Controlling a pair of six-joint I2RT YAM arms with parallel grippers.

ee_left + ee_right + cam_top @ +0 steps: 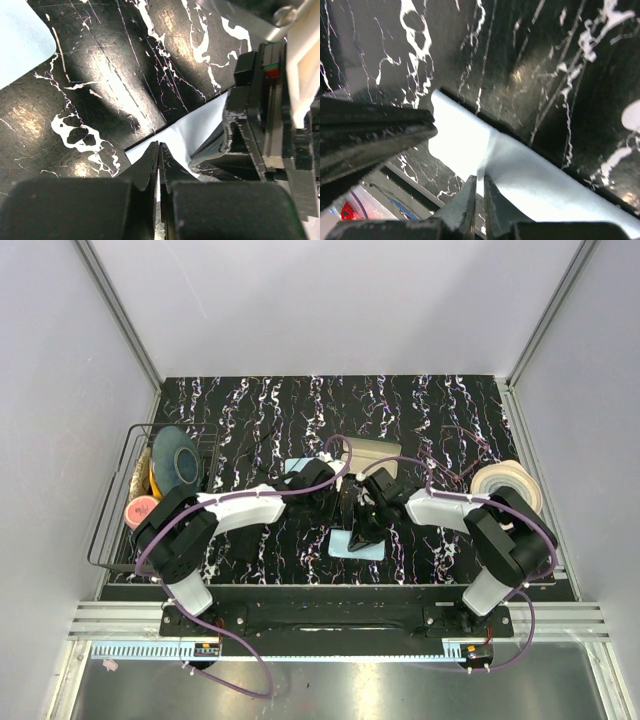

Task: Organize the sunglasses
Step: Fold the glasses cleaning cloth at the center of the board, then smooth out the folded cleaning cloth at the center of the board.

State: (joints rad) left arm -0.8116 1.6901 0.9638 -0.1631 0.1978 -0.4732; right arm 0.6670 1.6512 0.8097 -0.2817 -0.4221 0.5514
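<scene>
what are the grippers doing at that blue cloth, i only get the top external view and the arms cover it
observer: the right wrist view shows the right gripper pinching the edge of the cloth, fingers almost together.
operator: and the left one
observer: in the left wrist view the left gripper is shut on the cloth's edge too, close beside the right one.
operator: is the cloth lying flat
observer: not quite. In the right wrist view a crease runs up from the fingers, and the far edge looks lifted, with a dark shadow on the table under it.
</scene>
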